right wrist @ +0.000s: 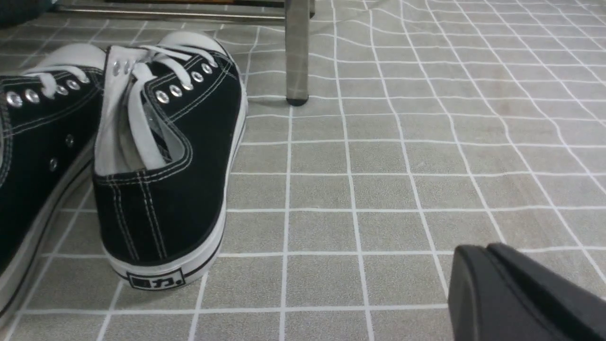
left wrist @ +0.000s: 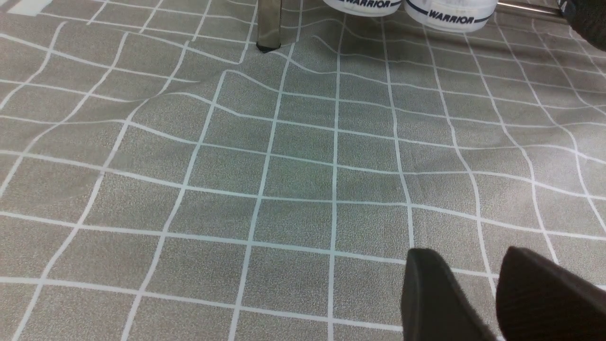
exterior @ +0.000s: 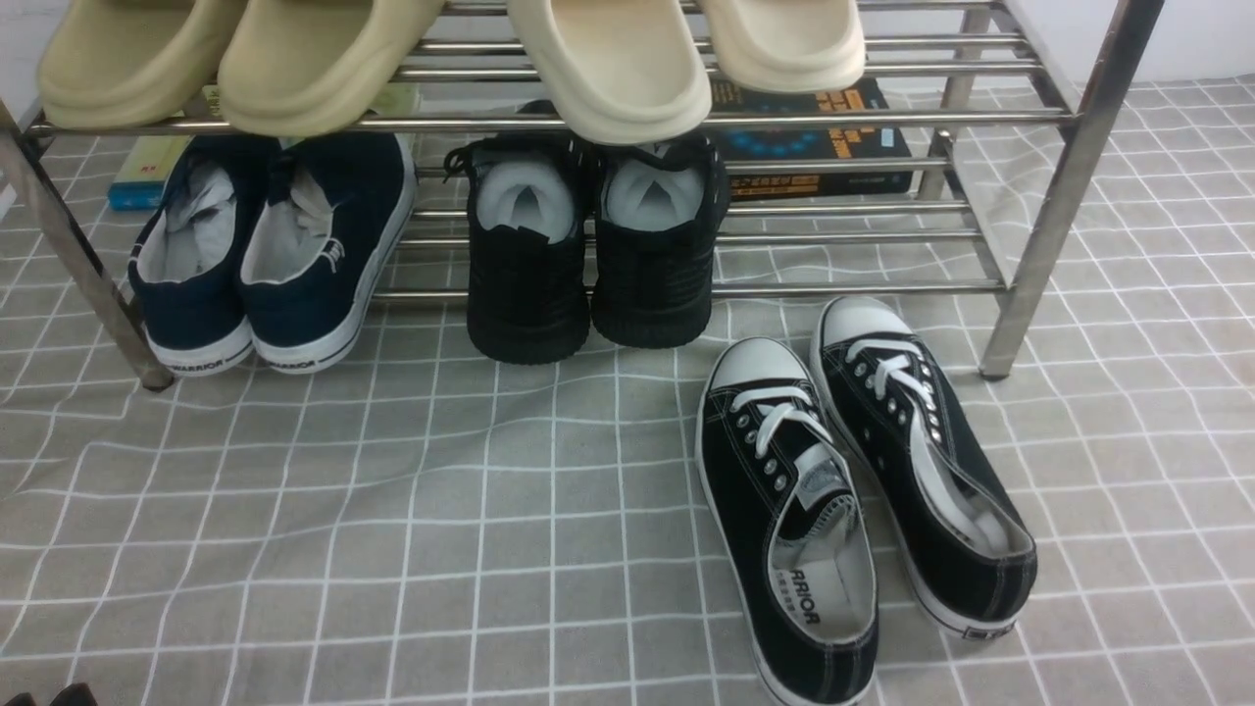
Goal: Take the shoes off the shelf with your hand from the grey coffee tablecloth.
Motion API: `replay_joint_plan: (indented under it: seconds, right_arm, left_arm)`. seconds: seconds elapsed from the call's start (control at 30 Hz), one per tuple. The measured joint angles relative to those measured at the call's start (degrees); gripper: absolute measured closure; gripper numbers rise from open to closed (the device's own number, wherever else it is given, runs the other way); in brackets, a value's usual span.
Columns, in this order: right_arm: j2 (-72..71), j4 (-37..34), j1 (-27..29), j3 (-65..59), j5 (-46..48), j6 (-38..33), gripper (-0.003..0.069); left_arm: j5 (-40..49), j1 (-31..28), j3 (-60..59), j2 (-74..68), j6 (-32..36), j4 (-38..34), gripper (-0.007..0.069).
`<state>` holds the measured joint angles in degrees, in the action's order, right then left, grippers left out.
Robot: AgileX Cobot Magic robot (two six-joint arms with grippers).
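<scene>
The pair of black canvas shoes (exterior: pixel 843 490) with white laces and toe caps stands on the grey gridded tablecloth (exterior: pixel 392 510), just in front of the steel shelf (exterior: pixel 1069 176), toes towards it. The right wrist view shows their heels (right wrist: pixel 165 189) close by, beside a shelf leg (right wrist: pixel 297 52). My right gripper (right wrist: pixel 478 251) is shut and empty, low over the cloth, apart from the shoes. My left gripper (left wrist: pixel 466 253) is open and empty over bare cloth, near the shelf's other leg (left wrist: pixel 269 23). Only a dark sliver of it shows in the front view.
On the lower tier stand navy sneakers (exterior: pixel 265 245) and all-black sneakers stuffed with paper (exterior: pixel 588 255). Beige slippers (exterior: pixel 294 59) lie on the upper tier. A dark book (exterior: pixel 814 137) and a small box (exterior: pixel 147 172) lie behind the shelf.
</scene>
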<state>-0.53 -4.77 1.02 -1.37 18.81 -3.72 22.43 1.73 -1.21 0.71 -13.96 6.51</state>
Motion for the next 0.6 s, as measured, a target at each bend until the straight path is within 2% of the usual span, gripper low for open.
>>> replay_joint_plan:
  seconds: [0.6]
  right_arm:
    - [0.0,2.3,-2.3,0.5,3.4,0.0,0.0604]
  left_arm:
    - [0.0,0.0,0.0,0.0,-0.1,0.0,0.0384]
